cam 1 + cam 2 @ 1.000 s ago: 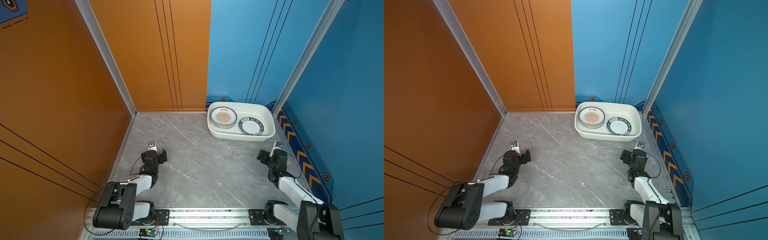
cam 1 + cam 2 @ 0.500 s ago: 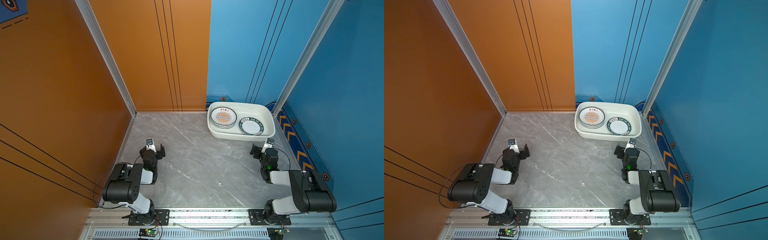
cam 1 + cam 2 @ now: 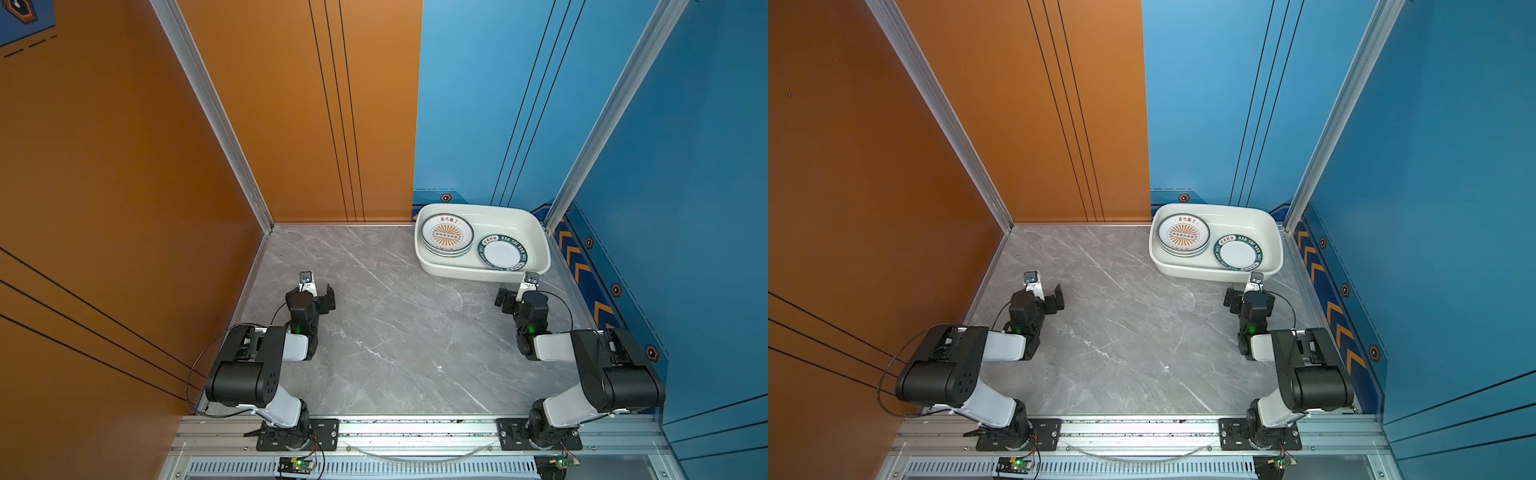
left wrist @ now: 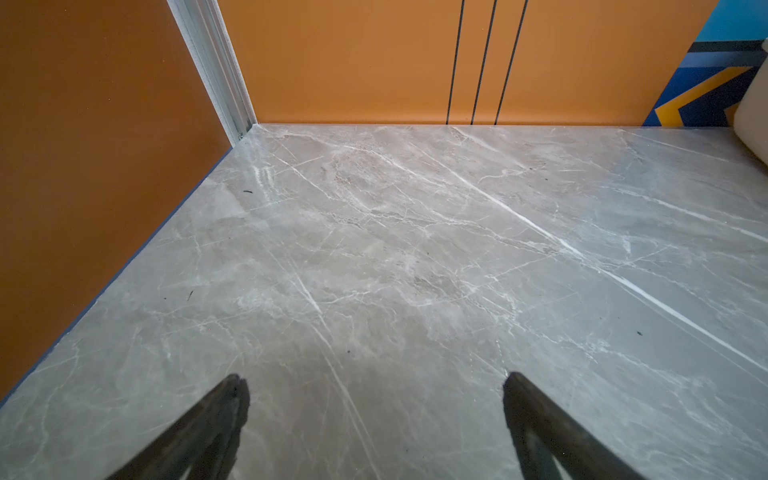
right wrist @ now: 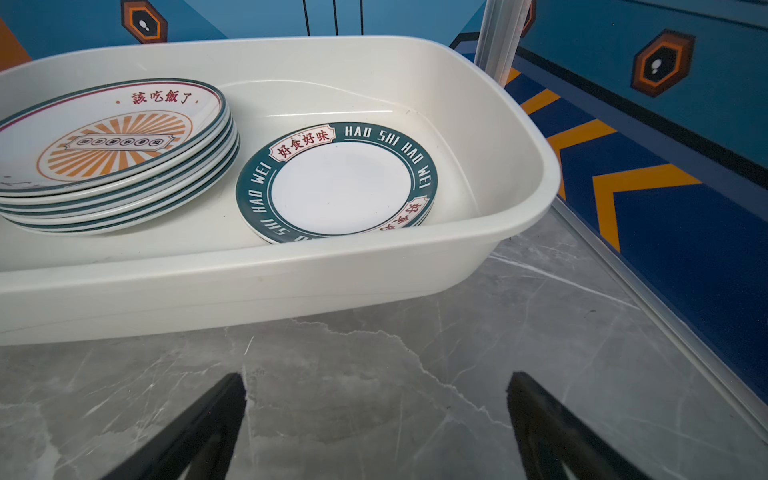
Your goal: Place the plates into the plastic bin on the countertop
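The white plastic bin stands at the back right of the grey marble countertop. Inside it lie the plates: a stack with an orange sunburst on top, and beside it a smaller green-rimmed one. My right gripper is open and empty, low over the slab just in front of the bin. My left gripper is open and empty over bare marble at the left.
Orange walls close the left and back left, blue walls the back right and right. A metal corner post stands right behind the bin. An aluminium rail carrying both arm bases runs along the front edge.
Both arms have folded back, their elbows rising over the bases. Both grippers slid a little toward the back, the right one closer to the bin. The plates and bin have not moved.
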